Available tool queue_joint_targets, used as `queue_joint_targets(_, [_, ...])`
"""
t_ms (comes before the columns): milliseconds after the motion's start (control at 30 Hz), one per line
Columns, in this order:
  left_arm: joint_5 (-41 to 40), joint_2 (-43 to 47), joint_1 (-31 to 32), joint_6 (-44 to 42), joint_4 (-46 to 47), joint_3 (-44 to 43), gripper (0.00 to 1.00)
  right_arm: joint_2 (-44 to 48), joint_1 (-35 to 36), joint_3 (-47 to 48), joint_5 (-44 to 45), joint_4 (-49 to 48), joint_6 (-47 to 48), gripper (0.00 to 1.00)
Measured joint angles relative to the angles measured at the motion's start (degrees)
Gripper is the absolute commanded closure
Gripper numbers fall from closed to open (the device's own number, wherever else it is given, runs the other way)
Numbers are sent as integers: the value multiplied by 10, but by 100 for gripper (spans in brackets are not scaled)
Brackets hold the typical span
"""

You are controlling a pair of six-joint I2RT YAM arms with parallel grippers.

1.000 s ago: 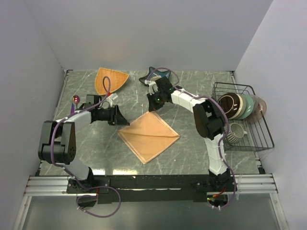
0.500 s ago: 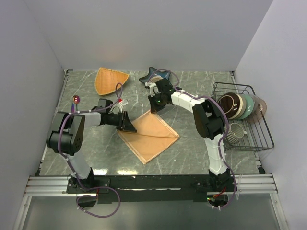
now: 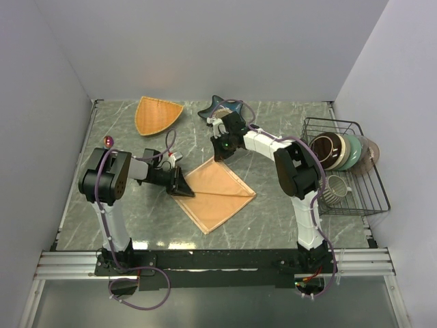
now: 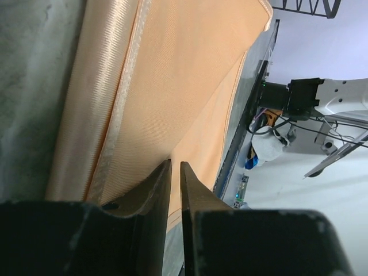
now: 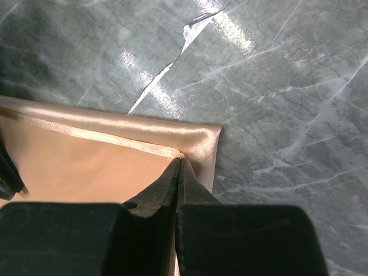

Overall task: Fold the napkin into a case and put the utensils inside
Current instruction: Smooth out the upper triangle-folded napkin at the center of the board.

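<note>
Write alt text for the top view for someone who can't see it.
A folded peach napkin lies centred, with the left gripper at its left corner and the right gripper at its far corner. An orange dish sits far left, a spoon at the left edge, and a rack of crockery on the right.

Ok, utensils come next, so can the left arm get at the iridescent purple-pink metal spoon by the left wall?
Probably yes: the spoon lies in the open beside that arm, though the left hand is occupied at the peach-orange satin napkin corner.
</note>
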State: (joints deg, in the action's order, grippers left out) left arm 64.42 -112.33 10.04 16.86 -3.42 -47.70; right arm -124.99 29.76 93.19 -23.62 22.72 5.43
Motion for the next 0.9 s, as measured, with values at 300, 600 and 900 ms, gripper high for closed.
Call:
queue_joint_targets(300, [38,76,12,4,12,21,70,0,0,0,0,0,0,100])
queue_joint_targets(600, [44,93,20,36,66,7,38,0,0,-6,0,-2,0,100])
queue_joint_targets(900, [46,10,3,103,126,15,30,0,0,-6,-5,-2,0,100])
